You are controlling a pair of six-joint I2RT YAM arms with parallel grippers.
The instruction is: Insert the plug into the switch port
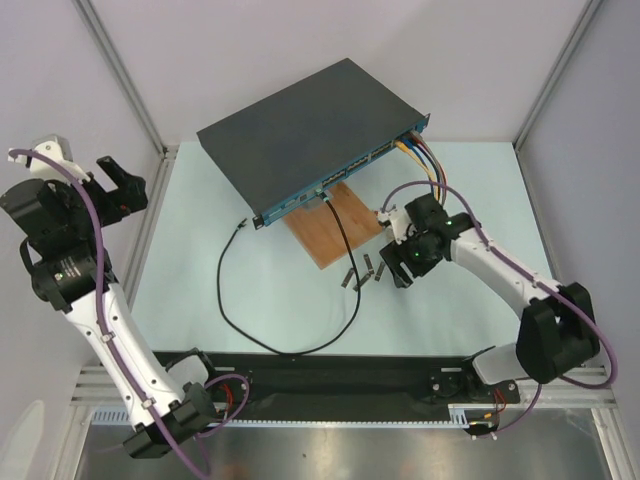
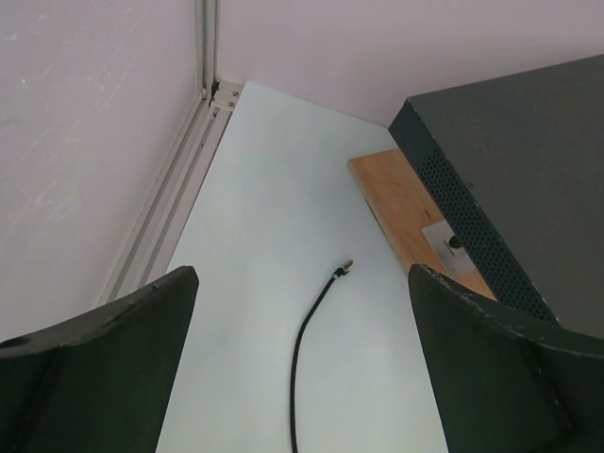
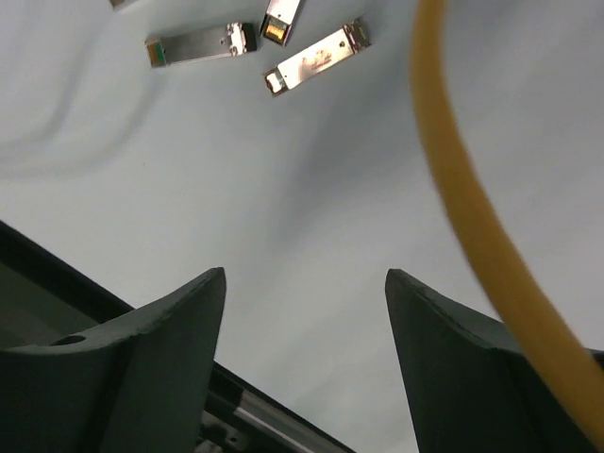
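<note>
The switch [image 1: 305,130] is a flat black box at the back middle, its teal front face [image 1: 340,178] turned toward the near right. It also shows in the left wrist view [image 2: 528,170]. A black cable [image 1: 262,338] runs from a front port in a loop over the table. Its free plug [image 1: 240,226] lies on the table left of the switch, and shows in the left wrist view [image 2: 345,269]. My left gripper [image 1: 122,185] is open and empty, raised at the far left, well away from the plug [image 2: 302,276]. My right gripper [image 1: 398,268] is open and empty [image 3: 305,276], low over the table.
A brown wooden board [image 1: 335,225] lies under the switch's front edge [image 2: 401,203]. Several small metal modules [image 1: 360,272] lie beside my right gripper [image 3: 316,58]. Coloured cables [image 1: 430,165] hang from the switch's right end; a yellow cable [image 3: 462,189] crosses the right wrist view.
</note>
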